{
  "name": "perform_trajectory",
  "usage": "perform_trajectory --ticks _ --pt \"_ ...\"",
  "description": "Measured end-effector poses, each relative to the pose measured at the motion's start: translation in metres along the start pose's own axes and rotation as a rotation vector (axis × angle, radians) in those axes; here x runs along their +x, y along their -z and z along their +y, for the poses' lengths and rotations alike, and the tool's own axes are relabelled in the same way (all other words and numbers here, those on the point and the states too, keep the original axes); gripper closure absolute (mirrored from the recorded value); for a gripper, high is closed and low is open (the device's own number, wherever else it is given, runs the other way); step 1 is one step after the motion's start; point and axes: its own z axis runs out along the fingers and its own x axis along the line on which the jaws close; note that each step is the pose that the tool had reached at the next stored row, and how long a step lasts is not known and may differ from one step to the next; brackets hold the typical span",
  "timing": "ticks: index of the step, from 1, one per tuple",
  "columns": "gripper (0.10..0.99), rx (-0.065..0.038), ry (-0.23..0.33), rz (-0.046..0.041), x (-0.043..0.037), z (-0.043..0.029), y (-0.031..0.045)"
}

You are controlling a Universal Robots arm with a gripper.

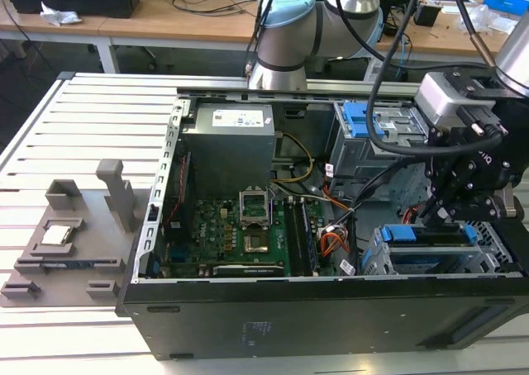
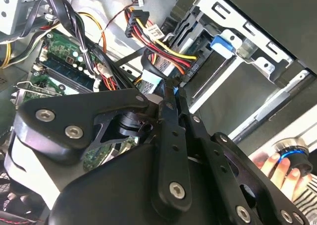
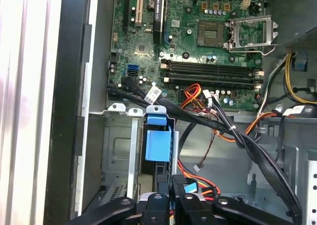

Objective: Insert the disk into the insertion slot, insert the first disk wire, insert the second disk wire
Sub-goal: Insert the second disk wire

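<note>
One disk (image 1: 431, 252) in its blue carrier sits inside the insertion slot (image 1: 496, 247), right under the gripper (image 1: 444, 218), whose fingers (image 3: 159, 205) are pinched together beside crowded cables (image 3: 233, 133).

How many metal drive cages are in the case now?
2: the taller cage with a blue latch, and nearer the camera the low cage below the gripper. More could be hidden.

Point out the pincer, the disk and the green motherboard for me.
pincer (image 1: 442, 218): exterior view, between its fingertips.
disk (image 1: 430, 236): exterior view, blue carrier edge in the low cage.
green motherboard (image 3: 198, 17): first wrist view, board surface near the processor socket.
</note>
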Motion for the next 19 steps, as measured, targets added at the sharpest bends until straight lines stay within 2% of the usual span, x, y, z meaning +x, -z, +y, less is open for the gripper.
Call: perform_trajectory --ticks 5,19 --pt "0.937 0.0 0.0 -0.0007 0.0037 0.0002 -0.0005" --pt "0.937 0.0 0.0 -0.002 0.0049 -0.0001 -0.0067"
